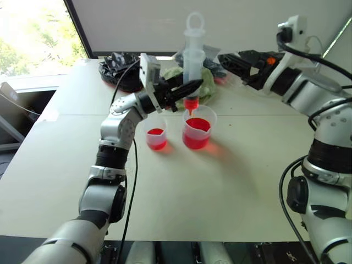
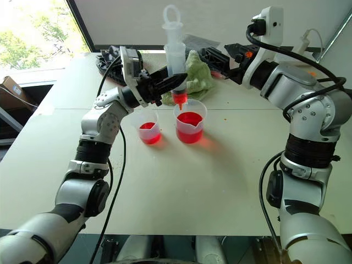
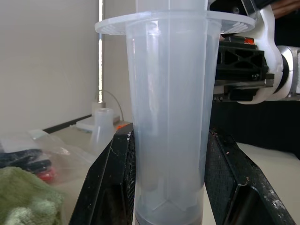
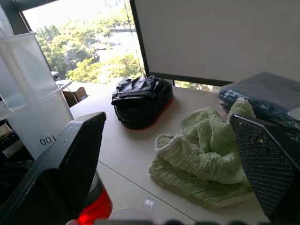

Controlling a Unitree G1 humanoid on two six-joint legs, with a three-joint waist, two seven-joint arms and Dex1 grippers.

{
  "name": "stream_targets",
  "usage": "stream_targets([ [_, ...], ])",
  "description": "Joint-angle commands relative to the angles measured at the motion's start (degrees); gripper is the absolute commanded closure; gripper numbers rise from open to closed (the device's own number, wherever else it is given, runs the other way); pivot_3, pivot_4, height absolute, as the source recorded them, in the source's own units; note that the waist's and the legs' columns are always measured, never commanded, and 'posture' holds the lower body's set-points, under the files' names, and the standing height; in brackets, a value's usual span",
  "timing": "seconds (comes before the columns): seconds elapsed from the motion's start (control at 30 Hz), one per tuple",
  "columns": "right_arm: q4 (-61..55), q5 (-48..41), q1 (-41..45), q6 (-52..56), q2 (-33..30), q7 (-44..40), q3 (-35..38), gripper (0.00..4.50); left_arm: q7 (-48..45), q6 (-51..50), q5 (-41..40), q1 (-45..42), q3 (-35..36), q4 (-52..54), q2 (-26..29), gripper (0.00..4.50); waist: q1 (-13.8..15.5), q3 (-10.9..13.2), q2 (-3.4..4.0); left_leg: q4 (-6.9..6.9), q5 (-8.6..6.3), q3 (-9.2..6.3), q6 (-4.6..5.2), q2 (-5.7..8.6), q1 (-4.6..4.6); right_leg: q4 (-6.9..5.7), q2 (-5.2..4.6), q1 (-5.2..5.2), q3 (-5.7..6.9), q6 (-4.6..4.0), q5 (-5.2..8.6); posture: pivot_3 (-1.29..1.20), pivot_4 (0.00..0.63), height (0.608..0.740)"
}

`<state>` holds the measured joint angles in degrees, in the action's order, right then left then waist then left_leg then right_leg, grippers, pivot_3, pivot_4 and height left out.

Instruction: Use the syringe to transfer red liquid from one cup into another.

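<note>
The syringe [image 1: 193,60] is gripped upright in the left hand [image 1: 190,88], its red tip just above the larger cup [image 1: 198,133] of red liquid [image 1: 198,125]. The smaller cup [image 1: 157,138] stands on the worktop [image 1: 220,187] below the left wrist. The right hand [image 1: 223,58] is spread wide, holding nothing, beside the syringe.
</note>
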<state>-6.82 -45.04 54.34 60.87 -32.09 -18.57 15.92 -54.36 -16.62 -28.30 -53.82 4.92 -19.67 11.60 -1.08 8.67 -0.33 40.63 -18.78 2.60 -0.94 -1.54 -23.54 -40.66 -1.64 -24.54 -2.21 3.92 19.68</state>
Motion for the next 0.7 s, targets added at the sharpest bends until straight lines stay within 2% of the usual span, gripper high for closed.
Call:
stream_targets([
  [0.03,-2.3,0.2,0.1,-1.3,-0.3,-0.7,-0.1,0.11,0.5,-1.6,-3.0,-0.9,3.4,5.6,3.5,3.1,-0.1,0.0,0.0,0.0,0.0,0.0,0.0,-0.01,0.0,0.0,0.01,0.0,0.0,0.0,0.0,0.0,0.15,0.724],
  [0.2,-2.2,0.1,0.0,-1.2,0.0,-1.5,-0.4,0.11,1.0,-6.2,-5.4,3.9,4.5,12.9,8.2,3.1,0.0,0.0,0.0,-0.12,0.01,0.0,-0.02,-0.01,0.01,0.1,0.0,0.0,0.0,0.0,0.0,0.0,0.15,0.724],
  [0.4,-1.2,0.5,0.3,-1.8,0.8,-2.3,-1.4,0.11,0.8,-6.9,-4.9,10.4,4.1,18.1,13.1,3.1,0.0,0.0,0.0,-0.14,0.02,0.0,-0.03,0.0,0.01,0.16,-0.02,0.01,0.01,0.0,0.0,0.0,0.15,0.724],
  [0.7,-0.5,-0.5,2.4,-1.5,2.6,-2.9,-1.6,0.11,2.6,-4.1,-3.8,12.8,3.4,16.2,12.2,3.1,0.1,0.0,0.0,-0.16,0.02,0.0,-0.04,0.01,0.01,0.2,-0.02,0.01,0.02,0.02,-0.01,0.0,0.15,0.724],
])
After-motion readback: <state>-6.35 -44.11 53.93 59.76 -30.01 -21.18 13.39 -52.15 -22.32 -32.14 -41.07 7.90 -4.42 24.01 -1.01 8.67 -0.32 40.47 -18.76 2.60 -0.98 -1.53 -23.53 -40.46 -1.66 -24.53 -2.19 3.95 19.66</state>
